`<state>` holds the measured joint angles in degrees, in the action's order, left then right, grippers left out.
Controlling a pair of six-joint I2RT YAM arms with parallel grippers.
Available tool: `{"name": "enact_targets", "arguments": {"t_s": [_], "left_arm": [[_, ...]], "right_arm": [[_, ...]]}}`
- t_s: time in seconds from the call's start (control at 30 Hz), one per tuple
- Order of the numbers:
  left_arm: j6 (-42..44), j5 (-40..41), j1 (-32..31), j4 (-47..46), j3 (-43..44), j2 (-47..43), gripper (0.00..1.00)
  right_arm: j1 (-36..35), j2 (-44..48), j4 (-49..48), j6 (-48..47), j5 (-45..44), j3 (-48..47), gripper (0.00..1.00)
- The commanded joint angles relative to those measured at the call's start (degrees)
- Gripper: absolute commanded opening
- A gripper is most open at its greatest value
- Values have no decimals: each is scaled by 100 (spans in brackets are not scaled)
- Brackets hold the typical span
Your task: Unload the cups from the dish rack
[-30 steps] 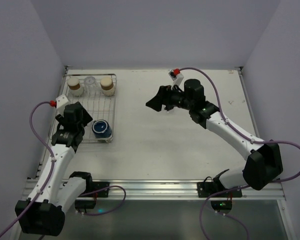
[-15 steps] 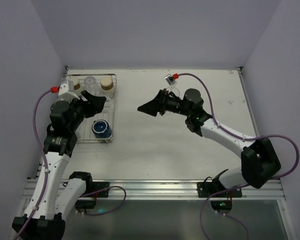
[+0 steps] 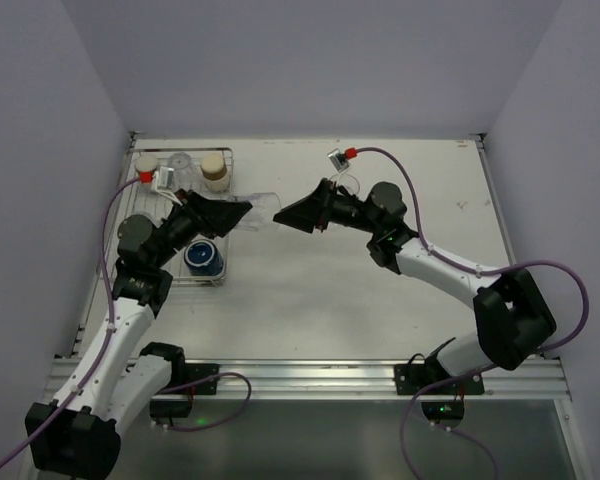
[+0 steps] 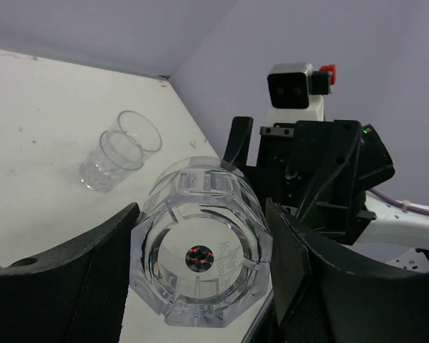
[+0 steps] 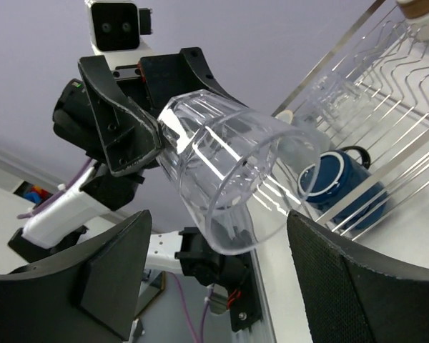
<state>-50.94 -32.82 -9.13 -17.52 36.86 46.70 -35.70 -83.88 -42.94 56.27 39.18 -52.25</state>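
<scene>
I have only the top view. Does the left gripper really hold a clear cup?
Observer: Yes. In the left wrist view, the left gripper is shut on the base end of the clear cup, whose bottom faces that camera.
Operator: Has the right gripper taken it?
Observer: Not yet. In the right wrist view, the right gripper is open. The cup's mouth points between the jaws and touches neither.

Just right of the dish rack (image 3: pixel 183 279), the left gripper (image 3: pixel 242 213) extends level, clamped on a clear tumbler (image 3: pixel 263 205). The right gripper (image 3: pixel 283 212) faces it, fingers spread, seemingly not touching.
</scene>
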Motion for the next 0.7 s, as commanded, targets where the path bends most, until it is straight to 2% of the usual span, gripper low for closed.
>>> {"name": "enact_targets", "arguments": {"t_s": [0.0, 0.2, 0.3, 0.37, 0.4, 0.43, 0.47, 0.5, 0.57, 0.6, 0.67], "left_arm": [[-549, -269, -281, -1130, -144, 76, 18], [-619, 100, -704, -1587, -363, 226, 18], [-628, 276, -862, -1746, -347, 296, 20], [-584, 381, -898, -1746, -338, 340, 24], [-575, 408, -915, -1746, -346, 349, 29], [-540, 416, -916, -1729, -355, 358, 34], [-488, 425, -916, -1685, -338, 349, 40], [-365, 451, -916, -1537, -268, 331, 53], [301, 749, -916, -485, 169, 209, 67], [565, 907, -916, 268, 338, 165, 78], [1207, 1329, -916, 853, 750, -2, 85]], "right_arm": [[-51, -85, -636, 209, 257, -198, 78], [-77, -322, -1223, 621, 564, -374, 59], [-77, -515, -1864, 1095, 661, -321, 42], [-86, -577, -2060, 1307, 714, -312, 29], [-77, -595, -2156, 1351, 749, -304, 23], [-77, -586, -2149, 1369, 749, -303, 12], [-68, -560, -2140, 1352, 740, -260, 7], [-60, -464, -2061, 1282, 671, -225, 3], [10, -349, -1816, 1124, 626, -172, 0], [37, -218, -1371, 871, 617, -180, 0], [151, -68, -398, 536, 547, -233, 0]]}}
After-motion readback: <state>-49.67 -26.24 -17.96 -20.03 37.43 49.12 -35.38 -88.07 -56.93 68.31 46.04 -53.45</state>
